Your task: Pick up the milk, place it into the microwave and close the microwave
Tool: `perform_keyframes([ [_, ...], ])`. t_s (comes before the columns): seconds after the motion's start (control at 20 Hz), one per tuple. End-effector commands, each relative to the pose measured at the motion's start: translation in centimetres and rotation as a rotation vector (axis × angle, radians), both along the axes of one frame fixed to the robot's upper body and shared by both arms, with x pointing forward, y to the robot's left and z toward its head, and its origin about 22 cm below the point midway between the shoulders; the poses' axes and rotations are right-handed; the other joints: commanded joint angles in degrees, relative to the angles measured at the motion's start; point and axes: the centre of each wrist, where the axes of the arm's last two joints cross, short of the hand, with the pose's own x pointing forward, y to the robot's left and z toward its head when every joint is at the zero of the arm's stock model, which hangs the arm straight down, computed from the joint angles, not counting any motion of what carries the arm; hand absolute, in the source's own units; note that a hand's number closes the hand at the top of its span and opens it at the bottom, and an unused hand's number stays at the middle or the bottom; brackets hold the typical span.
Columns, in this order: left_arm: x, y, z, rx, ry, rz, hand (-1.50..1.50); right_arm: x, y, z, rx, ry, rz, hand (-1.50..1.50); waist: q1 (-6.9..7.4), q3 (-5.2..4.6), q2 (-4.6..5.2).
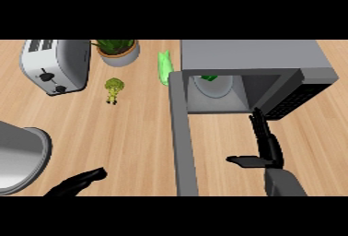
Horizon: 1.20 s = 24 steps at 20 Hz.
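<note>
The grey microwave (pixel 252 55) stands at the right with its door (pixel 179 143) swung wide open toward me. Inside, a white turntable plate (pixel 216 87) shows, and a small dark green piece (pixel 209 77) peeks out at the cavity's top edge. The microwave's roof hides the rest of it, so I cannot tell whether it is the milk. My right hand (pixel 266 140) is just in front of the opening, open and holding nothing, with fingers straight toward the cavity and thumb out to the left. My left hand (pixel 80 181) rests open at the lower left.
A pale green, carton-like thing (pixel 164 68) stands just left of the microwave, behind the door's hinge. A toaster (pixel 54 67), a potted plant (pixel 117 50) and a small yellow-green vegetable (pixel 113 89) are at the back left. A grey round vessel (pixel 20 156) is at the left edge.
</note>
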Motion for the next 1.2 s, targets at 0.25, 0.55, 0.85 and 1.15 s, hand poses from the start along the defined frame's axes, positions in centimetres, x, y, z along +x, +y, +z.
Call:
perform_keyframes([
  [0.25,3.9,-1.7,-2.4,0.028,0.034,-0.095,1.50,-7.9,-2.6,-0.5,0.073,-0.071,0.016,-1.50,-0.11,-0.01,0.18],
  [0.55,6.4,-5.1,-1.7,0.101,0.044,-0.229,1.50,-11.2,-2.8,0.4,0.077,-0.060,-0.007,-1.50,0.09,0.04,0.32],
  [0.85,8.0,-7.3,-3.7,0.202,0.109,-0.403,1.50,-14.9,-5.9,1.0,0.058,-0.072,-0.019,-1.50,-0.07,0.06,0.40],
  [1.15,9.0,-13.0,-5.9,0.269,0.068,-0.468,1.50,-15.3,-6.8,3.3,0.073,-0.114,-0.023,-1.50,0.06,0.04,0.36],
])
